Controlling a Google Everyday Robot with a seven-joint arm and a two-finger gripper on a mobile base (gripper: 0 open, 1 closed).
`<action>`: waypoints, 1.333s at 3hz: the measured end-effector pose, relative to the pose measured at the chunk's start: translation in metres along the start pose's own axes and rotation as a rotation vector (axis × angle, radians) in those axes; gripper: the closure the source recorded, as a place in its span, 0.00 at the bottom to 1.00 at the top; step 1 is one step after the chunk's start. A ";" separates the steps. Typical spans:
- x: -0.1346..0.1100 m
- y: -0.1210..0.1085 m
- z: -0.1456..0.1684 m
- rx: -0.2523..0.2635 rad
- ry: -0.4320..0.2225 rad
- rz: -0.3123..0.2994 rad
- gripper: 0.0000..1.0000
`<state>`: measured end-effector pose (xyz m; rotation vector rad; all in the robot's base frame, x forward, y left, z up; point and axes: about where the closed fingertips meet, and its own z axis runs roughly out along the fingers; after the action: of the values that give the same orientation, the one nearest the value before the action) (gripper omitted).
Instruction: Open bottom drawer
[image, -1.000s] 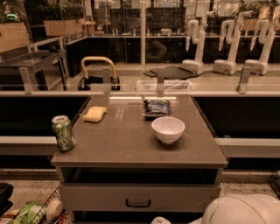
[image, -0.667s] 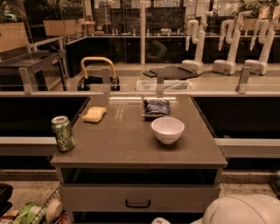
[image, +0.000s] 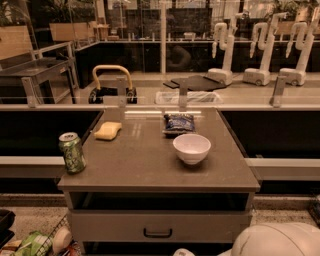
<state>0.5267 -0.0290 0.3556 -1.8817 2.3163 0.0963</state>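
gripper (image: 183, 252) at bottom edge, below handle (image: 158, 233) of closed drawer (image: 210, 226); arm (image: 280, 241) low right; open/closed: cannot tell.

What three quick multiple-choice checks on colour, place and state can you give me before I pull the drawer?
1. The bowl is: A white; B red; C black.
2. Where is the gripper? A above the bowl; B at the bottom edge, below the drawer handle; C at the top edge.
3. The bottom drawer is: A removed; B half out; C shut.
A: it reads pale on the brown tabletop. B: only a pale tip shows there. C: its front sits flush.
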 end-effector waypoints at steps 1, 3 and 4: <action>0.000 0.000 0.000 0.000 0.000 0.000 0.17; 0.000 0.000 -0.002 0.000 0.000 0.000 0.71; 0.000 0.001 0.000 -0.002 0.001 0.000 0.68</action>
<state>0.5252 -0.0292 0.3560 -1.8834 2.3178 0.0983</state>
